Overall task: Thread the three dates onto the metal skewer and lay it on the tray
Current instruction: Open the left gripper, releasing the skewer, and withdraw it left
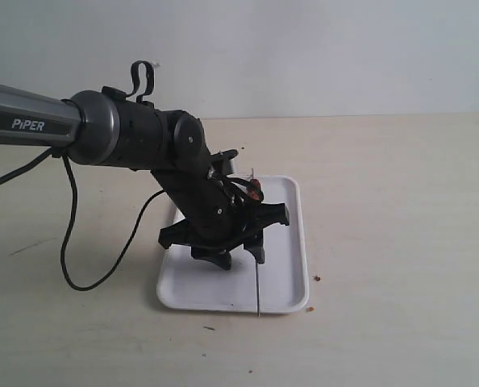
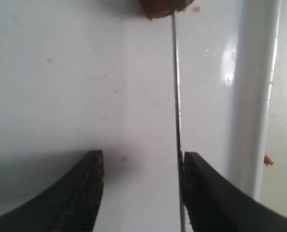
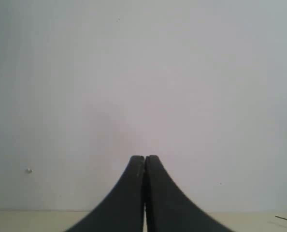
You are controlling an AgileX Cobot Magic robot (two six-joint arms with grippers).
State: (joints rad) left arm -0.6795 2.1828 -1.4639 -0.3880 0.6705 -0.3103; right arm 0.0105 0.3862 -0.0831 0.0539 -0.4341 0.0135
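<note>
White plastic is bearing the work: the tray (image 1: 292,242) is lying on the pale table (image 1: 401,201). The left gripper (image 2: 141,159) is hovering low over it, fingers standing wide apart and gripping nothing, which I judge to be a ready-to-grasp posture. The right gripper (image 3: 144,159) is facing a blank wall, pinched shut and empty, clear of the work. The skewer (image 2: 176,96), thin, straight and grey, is lying flat on the tray along one finger's inner face, its end reaching the near rim. Of the dates (image 2: 158,7), only one dark reddish-brown lump is showing on the rod; the count I cannot tell. Crumbs (image 2: 124,158) are dotting the tray.
</note>
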